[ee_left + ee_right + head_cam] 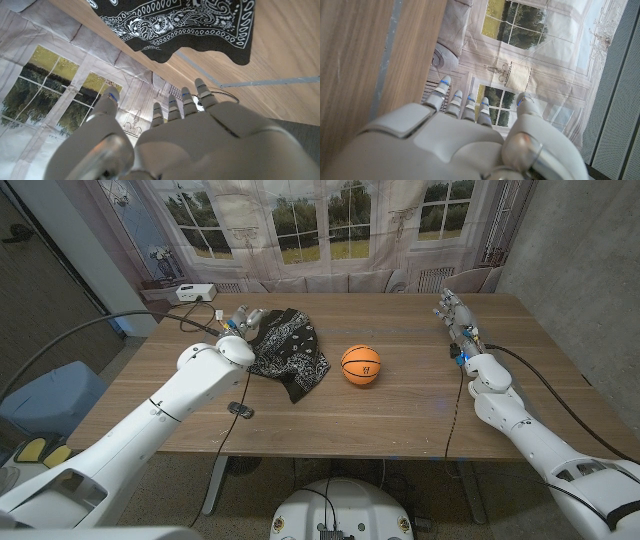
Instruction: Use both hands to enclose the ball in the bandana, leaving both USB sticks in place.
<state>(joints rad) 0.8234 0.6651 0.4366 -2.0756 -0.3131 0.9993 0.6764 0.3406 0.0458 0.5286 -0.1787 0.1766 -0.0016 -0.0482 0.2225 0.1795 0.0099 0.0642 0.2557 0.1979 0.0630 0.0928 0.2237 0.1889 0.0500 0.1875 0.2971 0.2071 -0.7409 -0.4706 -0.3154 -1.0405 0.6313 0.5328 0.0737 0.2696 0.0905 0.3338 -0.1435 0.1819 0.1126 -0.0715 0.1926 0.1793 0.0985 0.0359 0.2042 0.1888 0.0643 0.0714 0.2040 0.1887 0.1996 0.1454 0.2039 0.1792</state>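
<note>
A small dark stick (pixel 241 411) is lying nearest, at the table's (pixel 400 420) front. Beyond, the ball (pixel 361 365) is sitting just beside the crumpled bandana (pixel 290 352). Both hands, left (pixel 240 321) and right (pixel 453 311), are hovering with fingers spread, grasping nothing.

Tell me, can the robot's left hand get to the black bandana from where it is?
Probably yes. The left hand is open at the far left edge of the bandana, and nothing stands between them. The ball sits off to the bandana's other side, out of the way.
</note>
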